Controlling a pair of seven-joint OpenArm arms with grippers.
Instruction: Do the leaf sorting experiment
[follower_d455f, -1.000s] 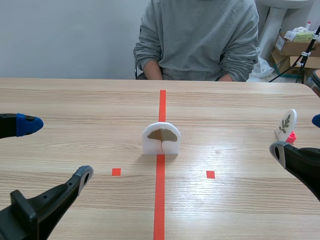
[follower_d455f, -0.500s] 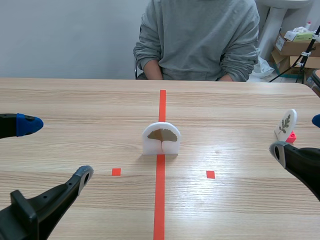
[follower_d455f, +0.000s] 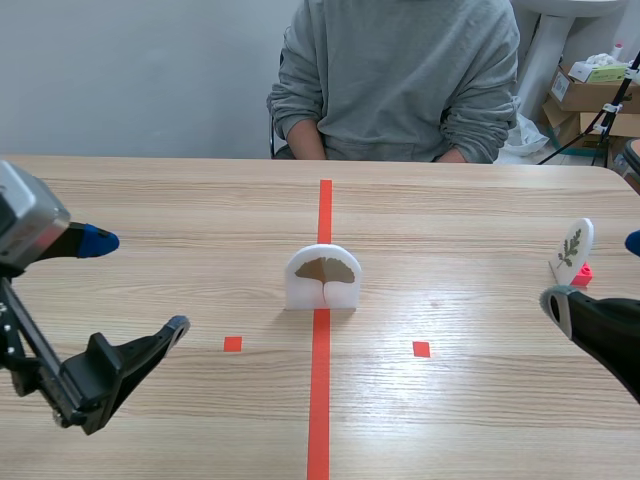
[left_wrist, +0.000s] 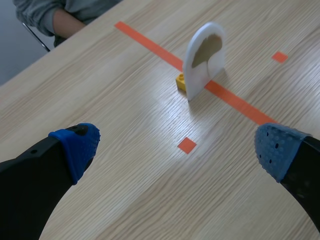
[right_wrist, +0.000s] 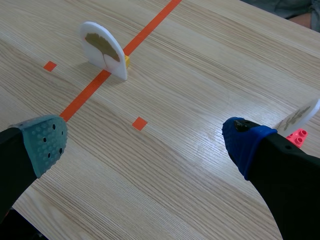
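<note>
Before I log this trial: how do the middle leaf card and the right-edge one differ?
The middle card shows a brown fan-shaped leaf; the right-edge card a dark lobed one. The middle card has a yellow block at its base, the right-edge card a pink-red block. Both are white, round-topped.

Light wood table (follower_d455f: 150, 200); plain grey wall (follower_d455f: 130, 70) behind; cardboard boxes (follower_d455f: 590, 95) far right.

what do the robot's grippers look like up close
Both are black with two thick curved fingers. The left gripper has blue dotted pads; the right gripper has one grey-green pad and one blue.
</note>
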